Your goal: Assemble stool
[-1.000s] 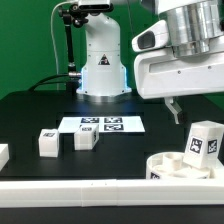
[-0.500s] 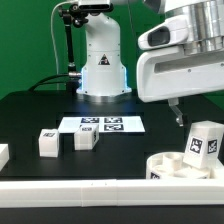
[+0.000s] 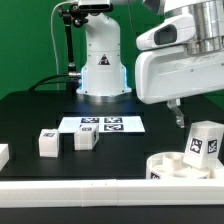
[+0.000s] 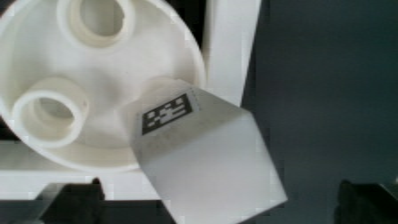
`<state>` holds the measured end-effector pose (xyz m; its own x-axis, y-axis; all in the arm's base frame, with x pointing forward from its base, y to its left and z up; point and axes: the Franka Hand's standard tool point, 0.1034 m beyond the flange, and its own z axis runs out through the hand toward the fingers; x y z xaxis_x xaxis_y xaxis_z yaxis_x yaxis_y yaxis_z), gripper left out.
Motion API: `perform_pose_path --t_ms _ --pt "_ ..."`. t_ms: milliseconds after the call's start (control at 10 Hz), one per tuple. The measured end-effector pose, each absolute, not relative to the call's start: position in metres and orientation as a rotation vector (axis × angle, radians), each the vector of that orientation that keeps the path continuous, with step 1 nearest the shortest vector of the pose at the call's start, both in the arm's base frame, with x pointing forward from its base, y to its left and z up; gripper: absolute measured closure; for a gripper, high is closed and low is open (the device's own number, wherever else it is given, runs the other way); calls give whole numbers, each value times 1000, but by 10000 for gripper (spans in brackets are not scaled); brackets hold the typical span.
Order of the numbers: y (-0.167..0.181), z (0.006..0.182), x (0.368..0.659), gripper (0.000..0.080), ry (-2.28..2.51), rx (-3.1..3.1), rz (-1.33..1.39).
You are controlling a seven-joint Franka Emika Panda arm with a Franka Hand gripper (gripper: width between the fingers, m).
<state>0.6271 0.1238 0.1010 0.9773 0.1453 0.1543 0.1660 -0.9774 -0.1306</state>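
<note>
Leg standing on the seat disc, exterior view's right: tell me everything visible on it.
The leg is a short, blocky white piece, plastic by its look, with black-and-white square tags on its sides. It stands tilted on the round rimmed seat disc at the exterior view's right, its base resting on the disc's face. Nothing else touches it. Whether it is fastened into the disc cannot be told.

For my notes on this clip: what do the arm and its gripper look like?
The arm is glossy white, built of rounded, bulbous segments, with a pale blue glow at its base. The gripper has a boxy white and light-grey housing and slim dark-grey fingers. No markings are readable on the gripper, but the arm bears a black triangular logo.
</note>
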Motion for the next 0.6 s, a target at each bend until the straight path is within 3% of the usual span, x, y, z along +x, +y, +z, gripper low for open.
perform_pose_path --t_ms 600 --pt "123 98 628 150 -1268 -2844 -248"
